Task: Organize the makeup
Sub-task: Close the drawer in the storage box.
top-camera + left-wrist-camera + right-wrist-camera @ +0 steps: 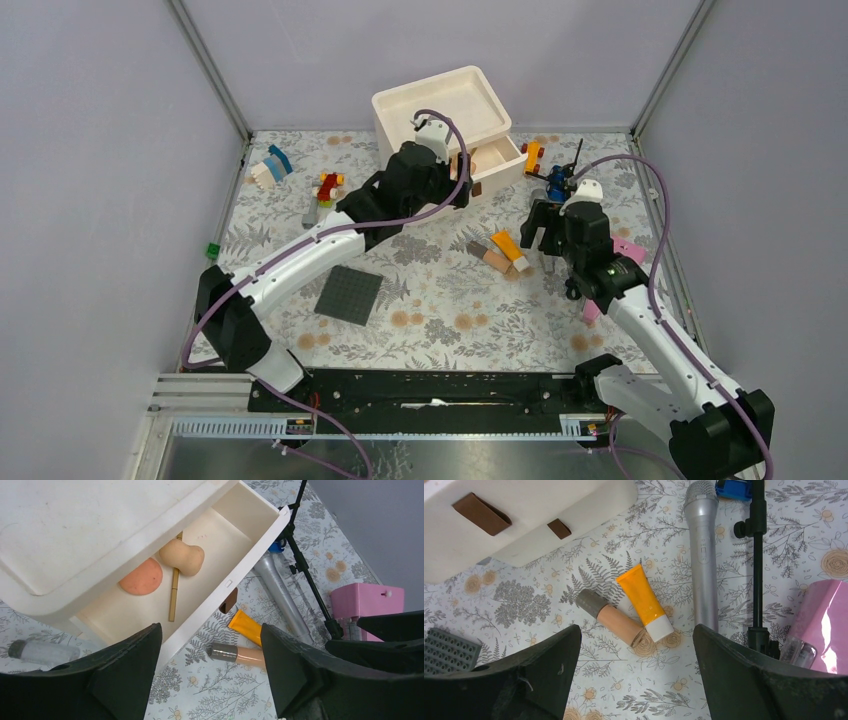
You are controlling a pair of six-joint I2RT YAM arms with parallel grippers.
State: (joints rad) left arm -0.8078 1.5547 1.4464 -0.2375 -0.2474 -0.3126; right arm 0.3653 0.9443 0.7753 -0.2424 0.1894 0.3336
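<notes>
The white box point(440, 100) has its drawer point(235, 510) pulled open. In it lie a salmon-pink disc point(141, 576), a beige sponge point(182, 557) and a thin gold brush point(174, 597). The orange tube point(644, 600) and the dark-capped beige tube point(611, 617) lie side by side on the mat in front of the drawer, also in the top view point(505, 246). A silver-grey microphone-shaped tube point(702, 555) lies right of them. A clear bottle point(42, 651) lies left of the box. My left gripper point(210, 645) is open and empty at the drawer front. My right gripper point(636, 652) is open above the two tubes.
A black stand point(756, 555) and a pink box point(365, 602) sit right of the tubes. A dark baseplate point(349, 294) lies mid-left. Brick toys point(270, 165) and an orange toy car point(533, 153) lie along the back. Walls close three sides.
</notes>
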